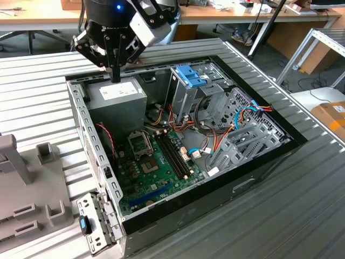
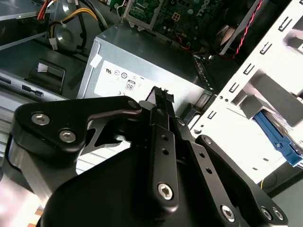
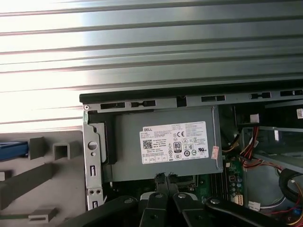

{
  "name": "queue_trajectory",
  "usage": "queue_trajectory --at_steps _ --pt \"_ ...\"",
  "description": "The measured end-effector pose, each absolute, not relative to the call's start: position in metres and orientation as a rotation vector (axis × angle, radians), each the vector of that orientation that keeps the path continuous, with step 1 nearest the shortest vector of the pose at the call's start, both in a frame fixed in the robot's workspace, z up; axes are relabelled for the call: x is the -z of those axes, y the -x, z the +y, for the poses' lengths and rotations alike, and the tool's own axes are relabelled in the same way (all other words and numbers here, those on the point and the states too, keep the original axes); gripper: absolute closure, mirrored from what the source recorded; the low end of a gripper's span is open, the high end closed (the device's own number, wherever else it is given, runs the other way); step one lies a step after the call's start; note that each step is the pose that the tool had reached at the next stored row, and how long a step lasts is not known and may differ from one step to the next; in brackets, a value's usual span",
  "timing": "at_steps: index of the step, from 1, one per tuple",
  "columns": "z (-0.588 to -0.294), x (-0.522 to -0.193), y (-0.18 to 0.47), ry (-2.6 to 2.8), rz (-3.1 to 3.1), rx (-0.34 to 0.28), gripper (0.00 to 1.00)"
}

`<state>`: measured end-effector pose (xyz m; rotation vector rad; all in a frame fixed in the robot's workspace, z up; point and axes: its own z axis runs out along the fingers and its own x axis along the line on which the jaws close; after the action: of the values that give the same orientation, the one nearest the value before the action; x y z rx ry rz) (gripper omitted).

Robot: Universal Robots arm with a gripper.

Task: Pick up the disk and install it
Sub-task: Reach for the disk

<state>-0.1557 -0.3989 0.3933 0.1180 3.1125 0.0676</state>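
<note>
Blue plastic rail is the part of the disk (image 3: 12, 149) that can be made out: in the first wrist view it lies on the grey fixture (image 3: 28, 179), outside the computer case (image 1: 291, 141) and well apart from the end effector (image 1: 115, 75). In the second wrist view the same blue rail (image 2: 278, 138) appears past the perforated metal side wall (image 2: 265, 66) of the case, so that wall stands between the disk and the end effector. The end effector hangs with its fingers pointing down over the grey power supply (image 1: 116, 100), at the far corner of the case on the exterior view's left. In both wrist views its black fingertips (image 3: 160, 178) are drawn almost together and grip nothing. The case lies open on the ribbed metal table (image 1: 302, 216). Inside it the power supply fills that far corner, and the green motherboard (image 1: 156, 172) covers the floor nearer the exterior camera, with a bare processor socket (image 1: 139, 144) and long memory slots (image 1: 175, 156). A tall silver drive cage (image 1: 183, 100) topped by a blue clip (image 1: 190, 75) stands near the middle. Red, orange and blue cables (image 1: 215, 143) run from it toward the metal bays on the exterior view's right. A metal bracket with a small blue tab (image 1: 83, 224) sits at the case's near corner, just beside the fixture.
</note>
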Motion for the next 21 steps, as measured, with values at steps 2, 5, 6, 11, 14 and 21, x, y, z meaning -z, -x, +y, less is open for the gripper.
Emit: queue_trajectory --at_steps 2,5,6,11,14,21 --pt "-0.399 -0.393 0.159 -0.118 3.112 -0.068 0.89" --pt "-0.399 -0.393 0.162 -0.118 3.113 -0.068 0.89" --pt "-0.399 -0.393 0.162 -0.118 3.112 -0.068 0.89" --pt "-0.399 -0.393 0.166 -0.118 3.112 -0.068 0.89" --pt "-0.399 -0.393 0.171 -0.118 3.112 -0.068 0.89" --pt "-0.399 -0.393 0.179 -0.118 3.112 -0.068 0.89"
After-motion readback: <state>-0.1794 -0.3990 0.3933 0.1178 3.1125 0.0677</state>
